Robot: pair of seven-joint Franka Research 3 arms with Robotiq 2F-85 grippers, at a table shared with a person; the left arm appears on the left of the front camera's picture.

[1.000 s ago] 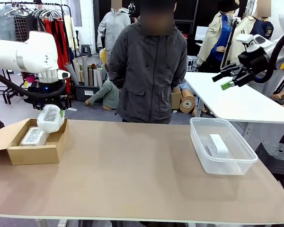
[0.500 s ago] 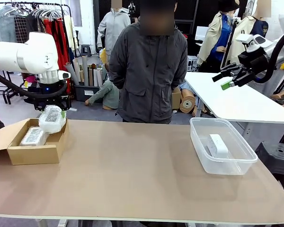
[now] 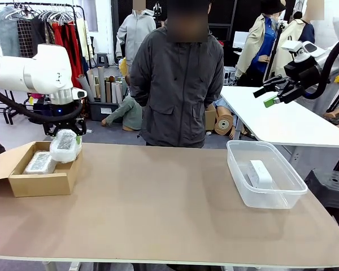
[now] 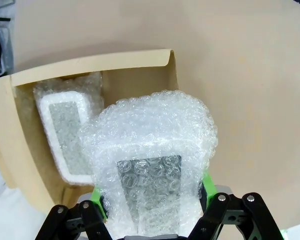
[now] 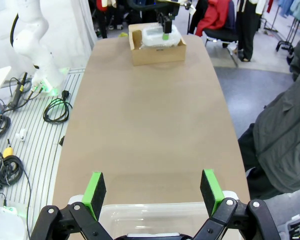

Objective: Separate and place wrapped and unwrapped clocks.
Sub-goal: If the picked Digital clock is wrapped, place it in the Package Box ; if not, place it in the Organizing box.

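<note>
Left gripper clamped on a wrapped clock, hanging over the right end of the cardboard box at the table's left edge. Likely light, squashy, slippery film: best pinched across the block. Right gripper wide open, nothing held.

The left gripper, clamped on a bubble-wrapped clock, now sits lower and slightly farther right than a second ago, bringing the clock down over the right wall of the cardboard box at the table's left end.
</note>
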